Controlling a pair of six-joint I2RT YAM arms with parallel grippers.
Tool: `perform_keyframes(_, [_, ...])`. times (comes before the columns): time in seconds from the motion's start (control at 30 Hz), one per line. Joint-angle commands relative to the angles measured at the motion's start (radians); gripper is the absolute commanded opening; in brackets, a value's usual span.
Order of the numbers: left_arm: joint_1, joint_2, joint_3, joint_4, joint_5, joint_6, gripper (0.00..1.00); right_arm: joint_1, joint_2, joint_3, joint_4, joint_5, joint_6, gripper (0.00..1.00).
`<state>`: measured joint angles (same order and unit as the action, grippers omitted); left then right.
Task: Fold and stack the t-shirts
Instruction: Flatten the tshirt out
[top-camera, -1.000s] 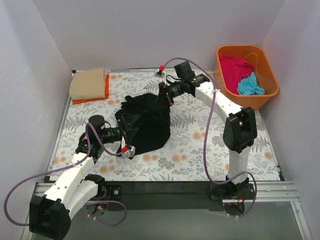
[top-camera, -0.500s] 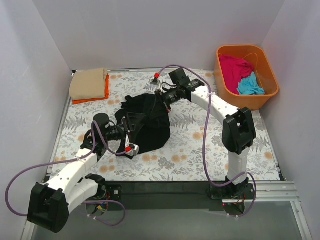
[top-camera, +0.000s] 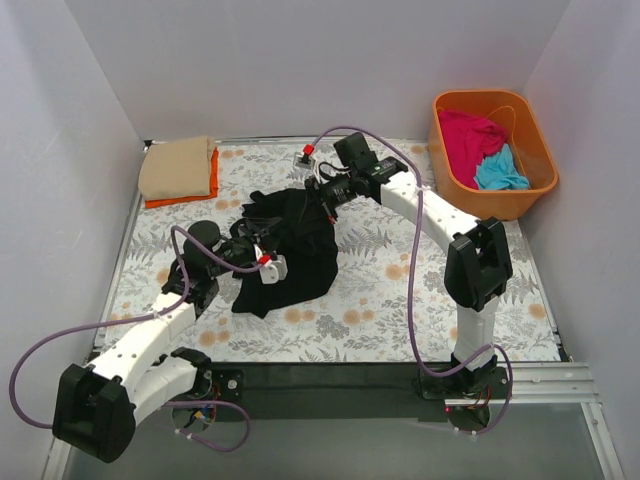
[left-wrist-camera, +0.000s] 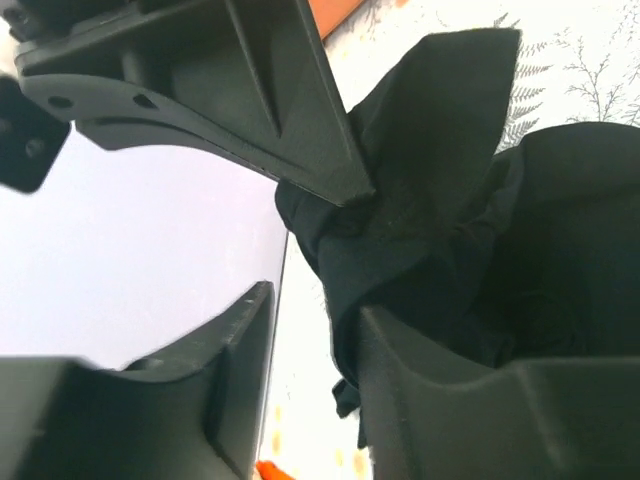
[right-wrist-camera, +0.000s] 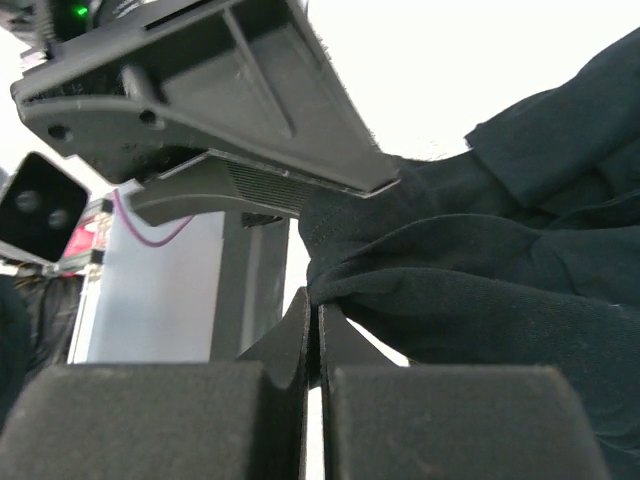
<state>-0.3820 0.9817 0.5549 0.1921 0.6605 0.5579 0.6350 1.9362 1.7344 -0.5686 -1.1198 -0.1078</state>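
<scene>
The black t-shirt (top-camera: 300, 255) lies bunched on the middle of the floral sheet. My right gripper (top-camera: 323, 199) is shut on its far edge and holds it raised; the wrist view shows a fold of black cloth (right-wrist-camera: 500, 290) pinched at the jaws (right-wrist-camera: 318, 310). My left gripper (top-camera: 266, 252) is at the shirt's left side with its jaws apart (left-wrist-camera: 315, 305). Black cloth (left-wrist-camera: 450, 230) drapes against one finger (left-wrist-camera: 420, 400). The tan t-shirt (top-camera: 177, 166) lies folded on the orange one (top-camera: 180, 199) at the back left. The magenta-pink (top-camera: 470, 132) and turquoise (top-camera: 500, 172) shirts are in the tub.
The orange plastic tub (top-camera: 533, 135) stands at the back right, on the corner of the sheet. The floral sheet (top-camera: 400, 290) covers the table. White walls close in the back and both sides. A dark rail (top-camera: 330, 377) runs along the near edge by the arm bases.
My left gripper has moved away from the near edge, up over the shirt's left side. The shirt's near-left corner now rests on the sheet. My right gripper shifted slightly left.
</scene>
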Motion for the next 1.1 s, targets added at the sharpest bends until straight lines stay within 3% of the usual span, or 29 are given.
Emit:
perform_keyframes(0.0, [-0.008, -0.07, 0.008, -0.057, -0.05, -0.099, 0.34, 0.003, -0.049, 0.057, 0.056, 0.04, 0.019, 0.01])
perform_keyframes(0.03, [-0.011, -0.072, 0.005, -0.063, -0.058, -0.107, 0.3, 0.003, -0.046, 0.065, 0.061, 0.04, 0.026, 0.01])
perform_keyframes(0.13, [-0.017, -0.045, 0.043, -0.115, -0.073, -0.192, 0.0, 0.005, -0.022, 0.108, 0.076, 0.043, 0.049, 0.01])
perform_keyframes(0.2, [-0.017, -0.012, 0.133, -0.186, -0.067, -0.274, 0.0, 0.003, 0.003, 0.155, 0.09, 0.084, 0.063, 0.01])
perform_keyframes(0.3, [-0.017, 0.072, 0.305, -0.284, -0.044, -0.531, 0.0, 0.003, 0.076, 0.291, 0.105, 0.159, 0.076, 0.01])
perform_keyframes(0.33, [-0.012, 0.134, 0.366, -0.299, -0.044, -0.758, 0.0, 0.003, 0.098, 0.333, 0.113, 0.196, 0.094, 0.01])
perform_keyframes(0.37, [-0.002, 0.165, 0.42, -0.321, -0.026, -0.868, 0.0, 0.002, 0.121, 0.377, 0.137, 0.239, 0.102, 0.12])
perform_keyframes(0.4, [0.046, 0.207, 0.532, -0.333, 0.006, -0.997, 0.0, 0.003, 0.159, 0.448, 0.141, 0.327, 0.102, 0.34])
perform_keyframes(0.47, [0.098, 0.303, 0.62, -0.332, 0.06, -1.274, 0.0, 0.0, 0.176, 0.482, 0.131, 0.429, 0.094, 0.51])
perform_keyframes(0.5, [0.144, 0.325, 0.66, -0.313, 0.07, -1.34, 0.0, -0.02, 0.17, 0.47, 0.122, 0.496, 0.089, 0.68])
perform_keyframes(0.53, [0.17, 0.342, 0.698, -0.281, 0.07, -1.398, 0.0, -0.038, 0.158, 0.45, 0.115, 0.492, 0.079, 0.83])
perform_keyframes(0.57, [0.193, 0.366, 0.711, -0.199, 0.071, -1.493, 0.0, -0.06, 0.115, 0.417, 0.116, 0.483, 0.076, 0.88])
perform_keyframes(0.67, [0.252, 0.446, 0.807, -0.123, -0.007, -1.549, 0.0, -0.159, 0.014, 0.217, 0.125, 0.442, 0.063, 0.91])
perform_keyframes(0.83, [0.357, 0.581, 0.936, -0.071, -0.032, -1.645, 0.0, -0.187, -0.135, -0.216, 0.192, 0.347, 0.039, 0.92])
perform_keyframes(0.93, [0.364, 0.627, 0.951, -0.033, -0.076, -1.639, 0.0, -0.132, -0.204, -0.422, 0.367, 0.346, 0.156, 0.93])
perform_keyframes(1.07, [0.371, 0.657, 0.956, -0.026, -0.12, -1.65, 0.0, -0.01, -0.191, -0.49, 0.486, 0.445, 0.207, 0.93])
